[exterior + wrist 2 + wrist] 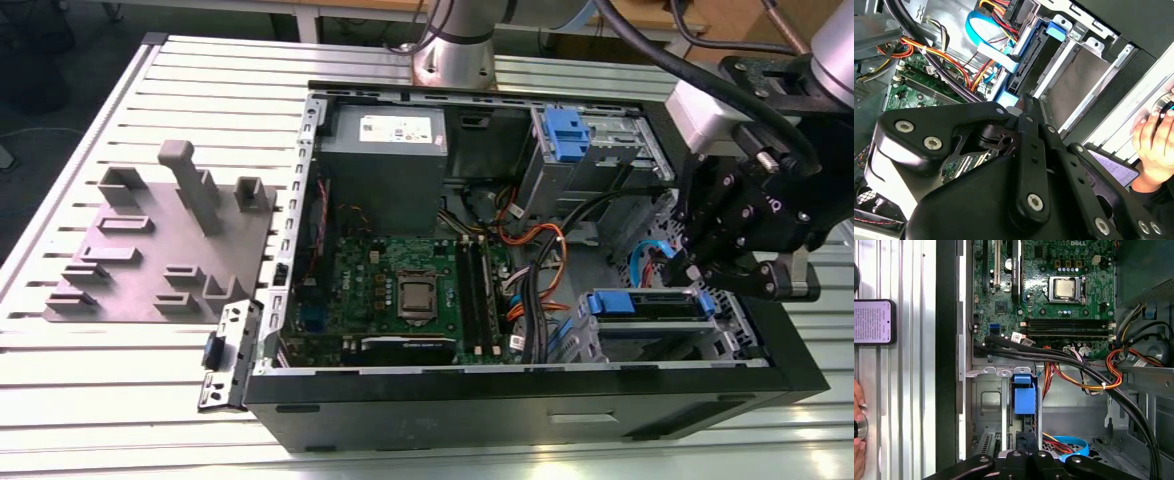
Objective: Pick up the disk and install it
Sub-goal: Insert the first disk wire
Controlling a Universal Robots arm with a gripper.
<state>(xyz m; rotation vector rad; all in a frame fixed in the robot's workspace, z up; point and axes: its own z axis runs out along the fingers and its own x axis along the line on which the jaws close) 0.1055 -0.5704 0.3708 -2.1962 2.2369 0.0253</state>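
A desk [94, 400] of pale, ribbed aluminium slats spreads across the exterior view, with bright glare from the lighting along its near edge. Past its far corner, at the exterior view's left, the floor [54, 70] is dark. Behind stands a pale-framed bench [307, 22] with a wood-coloured top.

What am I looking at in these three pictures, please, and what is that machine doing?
It is a robot arm with a gripper at its end. The exterior view looks on from off the arm; both wrist views come from cameras riding on it. On the slatted table stand an open computer case and a grey fixture. The gripper hangs over the open case, close to the disk, whose blue carrier is at the drive bay; it does not grip the disk. A person's hand lies beside the case, near a phone.
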